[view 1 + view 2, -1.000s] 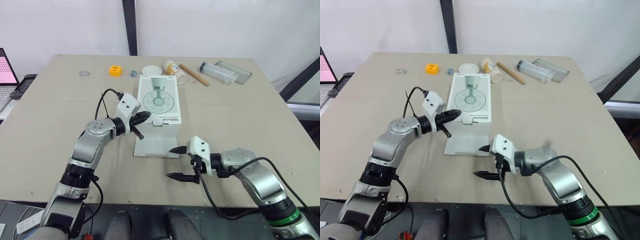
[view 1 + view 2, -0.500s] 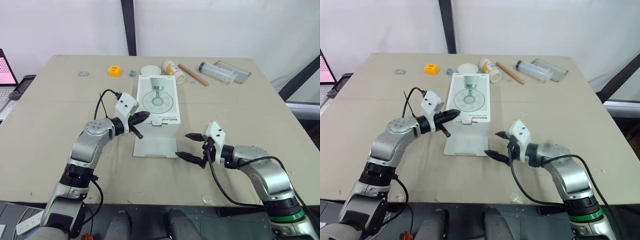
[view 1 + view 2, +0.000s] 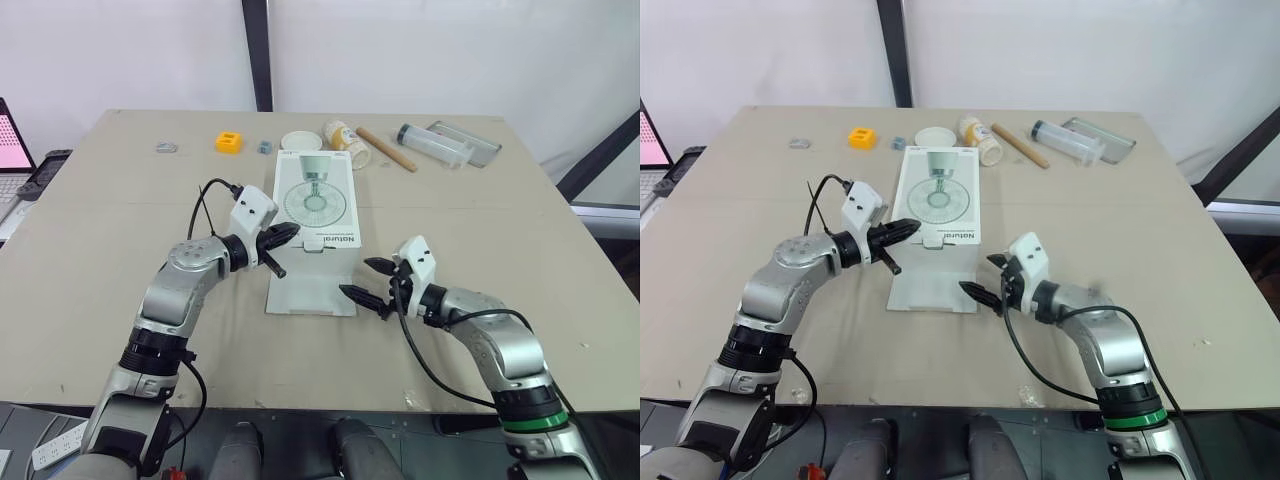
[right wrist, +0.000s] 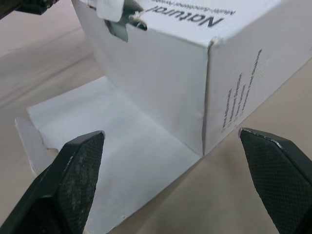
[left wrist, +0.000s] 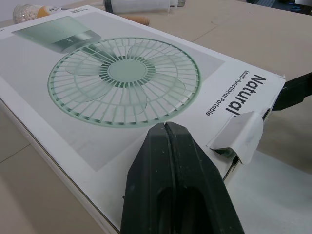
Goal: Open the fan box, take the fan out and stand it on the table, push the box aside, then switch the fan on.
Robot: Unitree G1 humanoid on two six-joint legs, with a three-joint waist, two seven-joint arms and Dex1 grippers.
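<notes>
The fan box (image 3: 318, 215) lies flat mid-table, its outer flap (image 3: 310, 297) already folded down onto the table (image 3: 120, 200) toward you. The inner end wall looks closed, with a small tab (image 5: 239, 134) sticking up at its top edge. Your left gripper (image 3: 287, 232) is clenched on nothing, tips pressing the box top; use that as your anchor. Your right gripper (image 3: 357, 277) hangs spread wide off the near right corner. Bring it to the tab, pinch, and pull gently so the box doesn't skid.

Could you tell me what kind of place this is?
Probably a robotics test lab: a plain beige table by a bare white wall, an open laptop beside it, and unrelated props, like an orange plastic block and a wooden stick.
</notes>
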